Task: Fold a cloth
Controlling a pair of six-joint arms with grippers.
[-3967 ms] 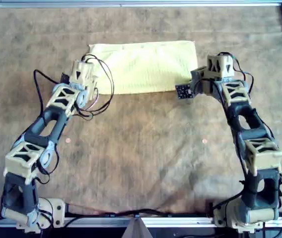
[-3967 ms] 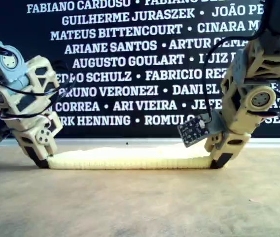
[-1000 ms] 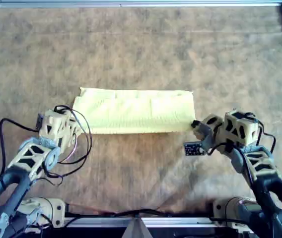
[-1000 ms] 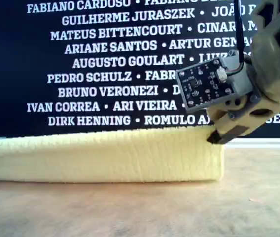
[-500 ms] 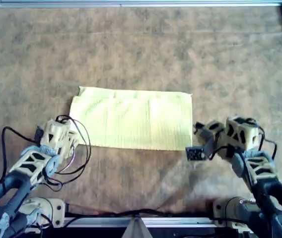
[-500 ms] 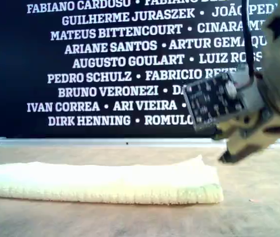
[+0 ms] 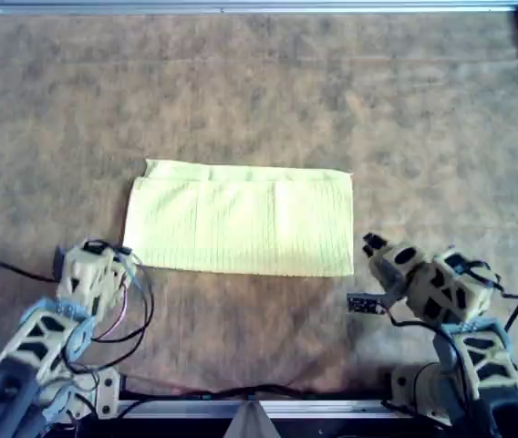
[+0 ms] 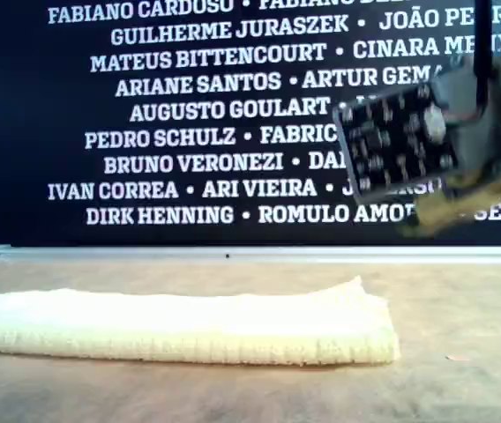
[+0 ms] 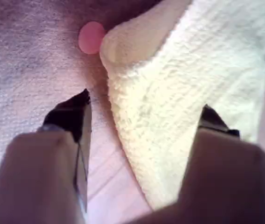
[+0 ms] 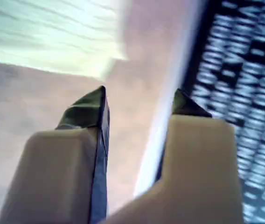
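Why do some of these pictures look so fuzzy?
The right wrist view is smeared with motion blur, the cloth just pale streaks. In the exterior view the circuit board near the lens is soft. The overhead view stays sharp except for the moving arms.

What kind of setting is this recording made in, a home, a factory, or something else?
Probably a lab or demo bench, not a home. The cloth lies on a brown felt-like mat bounded by a metal frame, and a black wall of printed names stands behind.
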